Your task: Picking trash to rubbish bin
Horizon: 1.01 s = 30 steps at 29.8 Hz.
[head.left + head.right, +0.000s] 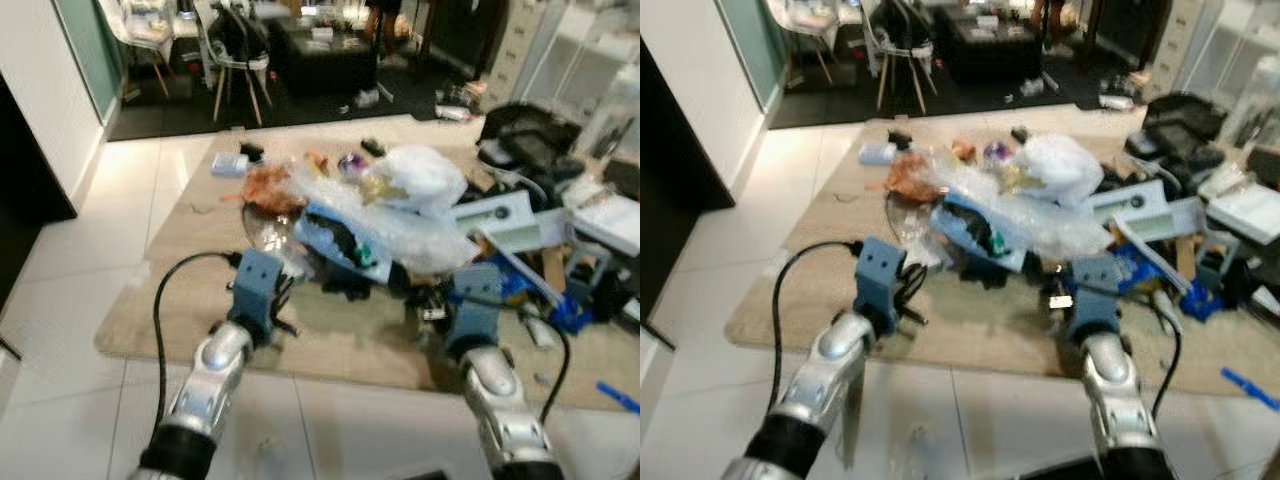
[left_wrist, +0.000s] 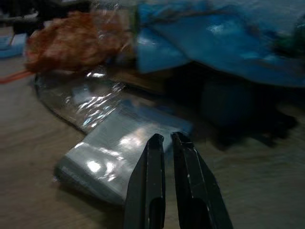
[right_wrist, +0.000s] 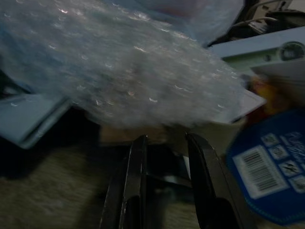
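a beige table top above a white tiled floor holds a heap of trash: bubble wrap, an orange crumpled bag, a white plastic bag, blue packaging. both silver arms reach toward its near edge. the left gripper hovers just over a flat shiny silver-blue packet lying on the table top, its fingers nearly together with only a thin slit between them, holding nothing. the right gripper sits low beneath the bubble wrap, beside a blue barcoded label, fingers parted a little and empty
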{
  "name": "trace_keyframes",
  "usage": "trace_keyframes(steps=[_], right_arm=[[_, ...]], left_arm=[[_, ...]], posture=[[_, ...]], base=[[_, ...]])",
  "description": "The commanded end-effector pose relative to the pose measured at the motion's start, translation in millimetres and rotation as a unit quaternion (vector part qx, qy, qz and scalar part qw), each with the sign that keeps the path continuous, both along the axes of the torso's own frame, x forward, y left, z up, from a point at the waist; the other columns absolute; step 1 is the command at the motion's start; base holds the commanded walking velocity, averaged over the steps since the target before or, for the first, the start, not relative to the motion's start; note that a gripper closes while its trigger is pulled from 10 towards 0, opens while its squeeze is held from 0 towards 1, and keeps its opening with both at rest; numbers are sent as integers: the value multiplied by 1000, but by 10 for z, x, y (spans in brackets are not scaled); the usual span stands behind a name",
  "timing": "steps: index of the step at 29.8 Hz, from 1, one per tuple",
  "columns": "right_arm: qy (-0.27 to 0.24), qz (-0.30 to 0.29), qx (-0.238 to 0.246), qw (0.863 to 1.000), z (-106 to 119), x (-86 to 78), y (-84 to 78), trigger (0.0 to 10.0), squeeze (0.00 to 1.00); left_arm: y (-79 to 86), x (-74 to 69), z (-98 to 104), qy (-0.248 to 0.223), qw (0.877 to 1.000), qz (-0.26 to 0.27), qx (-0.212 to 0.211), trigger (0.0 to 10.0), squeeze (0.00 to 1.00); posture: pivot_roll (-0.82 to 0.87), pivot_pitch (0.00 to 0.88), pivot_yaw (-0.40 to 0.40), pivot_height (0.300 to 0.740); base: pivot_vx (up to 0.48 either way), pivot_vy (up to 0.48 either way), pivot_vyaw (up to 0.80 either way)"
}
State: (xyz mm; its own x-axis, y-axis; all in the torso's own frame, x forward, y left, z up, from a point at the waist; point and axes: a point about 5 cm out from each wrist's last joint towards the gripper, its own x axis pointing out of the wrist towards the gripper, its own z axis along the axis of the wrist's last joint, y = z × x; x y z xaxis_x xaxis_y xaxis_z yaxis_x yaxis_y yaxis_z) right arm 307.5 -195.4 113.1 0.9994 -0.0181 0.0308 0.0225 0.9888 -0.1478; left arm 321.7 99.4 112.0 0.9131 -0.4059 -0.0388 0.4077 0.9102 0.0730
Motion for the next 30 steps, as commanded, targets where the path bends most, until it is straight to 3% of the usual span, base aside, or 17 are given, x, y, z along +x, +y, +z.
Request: trace_keyframes(steps=[1,9,24,30], right_arm=[[12,8,2,1000,-61,-27,43,10000,0],[14,12,5,1000,-81,-35,82,10000,0],[22,21,10,999,-114,-49,152,10000,0],[25,25,8,999,-119,-45,166,10000,0]], left_arm=[[10,-31,-31,2,1000,-4,1,10000,0],[-1,-42,-35,3,1000,-13,6,10000,0],[-31,-41,-45,5,1000,-26,9,10000,0],[4,-34,-65,13,1000,-14,4,10000,0]], posture=[[-127,59,2,740],[-127,58,5,740],[-129,47,2,740],[-127,44,0,740]], base=[[0,0,0],[0,0,0],[0,-401,0],[0,0,0]])
